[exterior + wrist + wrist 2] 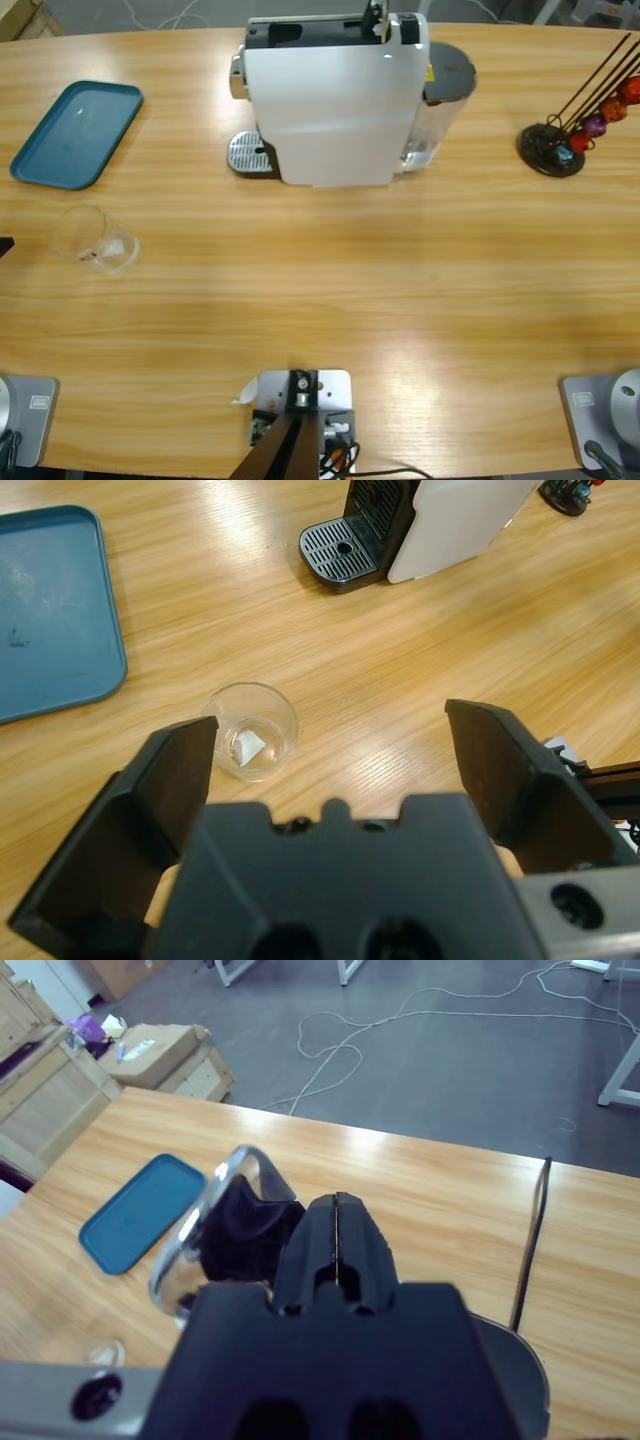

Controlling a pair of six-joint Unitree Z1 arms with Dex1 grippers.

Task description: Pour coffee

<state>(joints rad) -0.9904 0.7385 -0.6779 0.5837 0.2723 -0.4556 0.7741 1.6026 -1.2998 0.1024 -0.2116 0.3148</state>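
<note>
The left gripper (pixel 328 720) hangs above the long wooden table (pixel 330 300) with its two black jaws spread wide and nothing between them. Just ahead of its left jaw stands the small clear glass tumbler (pixel 250 730), upright on the bare wood, with a pale patch showing through its wall. In the high view the tumbler sits near the table's left edge, and no coffee shows in it. The flat teal plastic tray with rounded corners (pixel 77 134) lies near the tumbler but apart from it, toward the table's far left corner.

The right gripper (pixel 338 1205) has its jaws pressed together, with only a thin seam between them and nothing seen in their grip. A curved silver metal handle (pixel 215 1210) lies just beside them on the left.

The white and black boxy coffee machine (pixel 335 110) stands at the middle of the table's far edge, its perforated metal drip tray (pixel 250 153) on its left side. A black round capsule stand with small coloured capsules (pixel 565 145) stands near the table's far right corner.
</note>
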